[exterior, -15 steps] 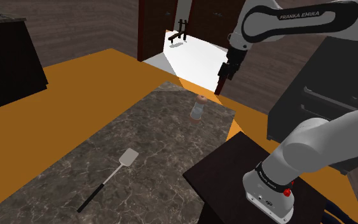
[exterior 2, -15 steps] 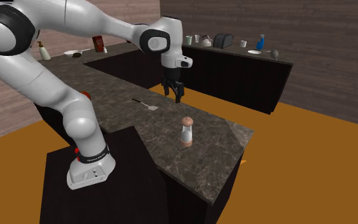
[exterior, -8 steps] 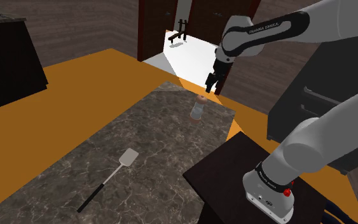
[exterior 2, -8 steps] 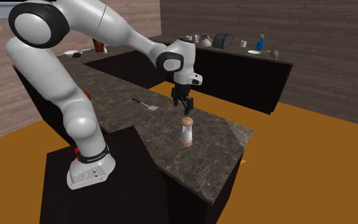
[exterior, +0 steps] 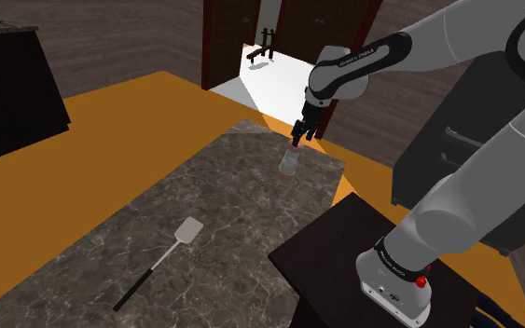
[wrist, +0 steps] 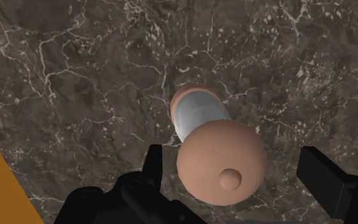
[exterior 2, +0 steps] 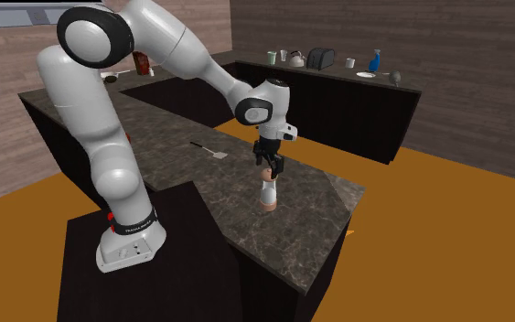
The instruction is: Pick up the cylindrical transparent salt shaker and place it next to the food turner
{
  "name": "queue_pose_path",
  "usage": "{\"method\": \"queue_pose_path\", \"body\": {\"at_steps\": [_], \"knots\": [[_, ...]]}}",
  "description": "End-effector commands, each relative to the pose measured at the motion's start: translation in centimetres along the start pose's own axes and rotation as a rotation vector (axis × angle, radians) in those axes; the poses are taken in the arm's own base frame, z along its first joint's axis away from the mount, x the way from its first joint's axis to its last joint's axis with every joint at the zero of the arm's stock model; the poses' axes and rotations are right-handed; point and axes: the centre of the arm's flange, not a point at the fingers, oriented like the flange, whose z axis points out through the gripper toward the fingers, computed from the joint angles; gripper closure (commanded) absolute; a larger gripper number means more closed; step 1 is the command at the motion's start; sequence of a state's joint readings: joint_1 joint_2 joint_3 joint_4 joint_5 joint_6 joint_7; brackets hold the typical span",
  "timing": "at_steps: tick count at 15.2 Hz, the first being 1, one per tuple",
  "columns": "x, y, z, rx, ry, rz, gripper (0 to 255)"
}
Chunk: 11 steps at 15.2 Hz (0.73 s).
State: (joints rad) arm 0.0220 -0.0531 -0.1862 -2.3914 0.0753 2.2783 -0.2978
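The salt shaker (exterior: 289,164) (exterior 2: 268,191) stands upright on the dark marble counter (exterior: 204,224), with a clear body, a tan base and a tan domed cap (wrist: 220,160). My gripper (exterior: 298,140) (exterior 2: 269,167) hangs directly over it, fingers down around the cap. In the wrist view the gripper (wrist: 234,175) is open, its fingers (wrist: 153,167) standing apart on either side of the cap without touching it. The food turner (exterior: 162,257) (exterior 2: 210,150), with a pale blade and a black handle, lies flat on the counter well away from the shaker.
The counter's edge runs close behind the shaker, with orange floor (exterior: 102,140) beyond. My dark stand (exterior: 344,252) is beside the counter. A far counter (exterior 2: 356,87) carries a kettle, cups and a spray bottle. A lit doorway (exterior: 269,65) opens behind.
The arm swung in over the counter and came down, bringing the gripper from off to the side and above onto the shaker's cap. The shaker and turner have not moved.
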Motion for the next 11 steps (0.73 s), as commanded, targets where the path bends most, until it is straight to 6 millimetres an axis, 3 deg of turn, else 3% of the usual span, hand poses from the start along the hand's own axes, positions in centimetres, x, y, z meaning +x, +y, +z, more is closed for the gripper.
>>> {"method": "queue_pose_path", "body": {"at_steps": [1, 3, 11], "knots": [[0.0, 0.0, 1.1, 0.0, 0.0, 0.0, 0], [0.0, 0.0, 2.5, 0.0, 0.0, 0.0, 0], [0.0, 0.0, 2.5, 0.0, 0.0, 0.0, 0]]}}
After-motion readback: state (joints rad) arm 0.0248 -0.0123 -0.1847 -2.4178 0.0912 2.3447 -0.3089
